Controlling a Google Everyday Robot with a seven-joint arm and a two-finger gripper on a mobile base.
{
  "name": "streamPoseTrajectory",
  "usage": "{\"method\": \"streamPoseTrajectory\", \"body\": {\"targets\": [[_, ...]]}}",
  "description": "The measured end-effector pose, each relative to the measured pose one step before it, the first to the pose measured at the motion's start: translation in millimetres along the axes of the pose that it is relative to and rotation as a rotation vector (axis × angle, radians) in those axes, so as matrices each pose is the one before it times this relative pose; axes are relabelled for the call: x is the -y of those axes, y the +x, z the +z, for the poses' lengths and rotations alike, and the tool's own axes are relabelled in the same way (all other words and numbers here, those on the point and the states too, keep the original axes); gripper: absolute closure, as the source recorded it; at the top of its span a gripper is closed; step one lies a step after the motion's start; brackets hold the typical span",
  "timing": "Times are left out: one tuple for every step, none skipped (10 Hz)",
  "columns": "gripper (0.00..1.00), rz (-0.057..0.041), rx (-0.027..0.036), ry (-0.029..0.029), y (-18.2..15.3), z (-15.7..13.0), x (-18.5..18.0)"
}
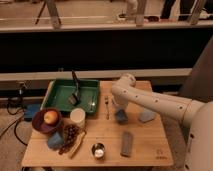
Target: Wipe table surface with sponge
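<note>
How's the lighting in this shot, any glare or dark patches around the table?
Camera view: warm, dim light on the table surface; a white glare spot in the green tray; the metal cup glints; the band behind the table is near black; the gripper, down at the sponge, is evenly lit.

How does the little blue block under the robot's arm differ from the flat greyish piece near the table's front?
The sponge is medium blue; the flat piece is pale grey-blue. The sponge is a short block; the flat piece is long and thin. The sponge sits directly under the gripper; the flat piece lies apart, nearer the front edge. Both rest on the table surface.
</note>
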Motion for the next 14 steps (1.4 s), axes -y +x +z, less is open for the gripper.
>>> {"method": "streamPoseTrajectory", "body": {"targets": [[1.00, 0.00623, 0.00043, -0.00700, 9.56, 2.56, -3.52], [1.00, 0.00782, -0.00228, -0.00778, 11.61, 2.68, -4.54], [1.00, 0.01119, 0.00043, -0.00509, 8.46, 2.10, -4.81], [1.00, 0.01655, 0.00229, -0.00688, 5.40, 1.38, -9.89], [1.00, 0.01592, 0.00298, -0.00310, 2.45, 0.80, -9.85], [1.00, 0.02926, 0.00113, 0.01107, 1.26, -0.35, -12.28], [1.00, 0.02761, 0.00071, 0.00609, -0.68, -1.64, -14.73], [1.00, 0.03399, 0.00111, 0.00217, -1.04, -0.92, -18.68], [1.00, 0.02995, 0.00601, 0.00224, -0.69, 0.15, -13.70], [1.00, 0.03052, 0.01210, 0.00258, -1.64, 4.83, -11.32], [1.00, 0.01259, 0.00527, 0.00071, -0.61, 3.45, -4.75], [1.00, 0.01270, 0.00733, 0.00055, -2.81, 4.55, -4.74], [1.00, 0.01049, 0.00287, 0.00044, -3.17, 3.02, -3.35], [1.00, 0.01067, 0.00174, 0.00208, -7.48, 2.08, -3.36]]}}
